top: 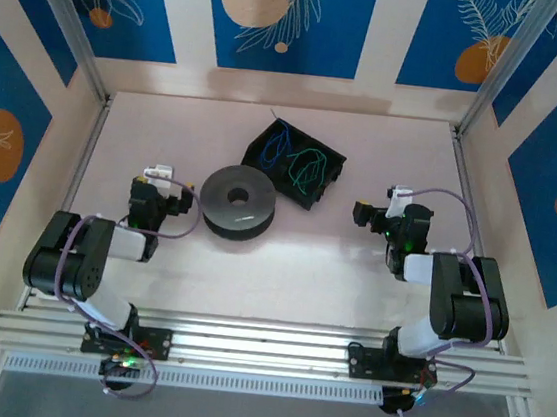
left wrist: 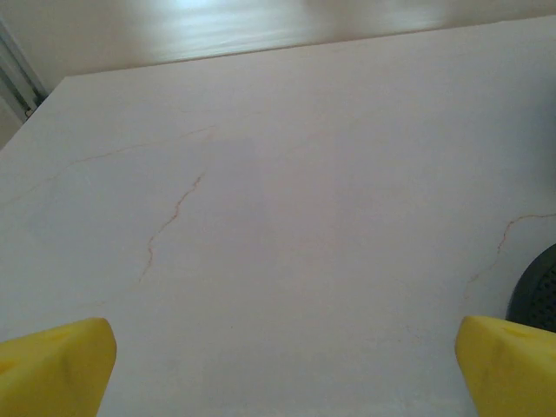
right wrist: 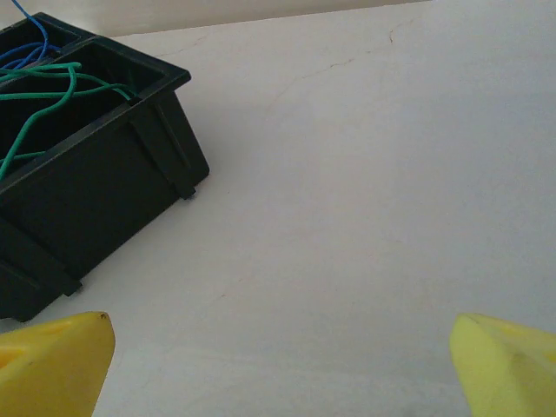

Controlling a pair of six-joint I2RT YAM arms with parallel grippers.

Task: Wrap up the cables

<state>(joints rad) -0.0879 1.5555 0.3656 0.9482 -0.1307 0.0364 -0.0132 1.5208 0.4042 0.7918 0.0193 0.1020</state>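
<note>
While the cables [top: 302,165] lie loose in the black tray [right wrist: 95,191], left fingers [left wrist: 52,360] and right fingers [right wrist: 504,356] stand open, empty: wrapping unstarted, next likely picking one out.

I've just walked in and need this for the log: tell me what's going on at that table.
Nothing is being handled yet. Both arms sit folded near the front of the pale table, with the left gripper and the right gripper open and empty. The thin green and blue cables lie loose in the black plastic tray towards the back, and a dark grey round spool sits beside it, untouched.
</note>
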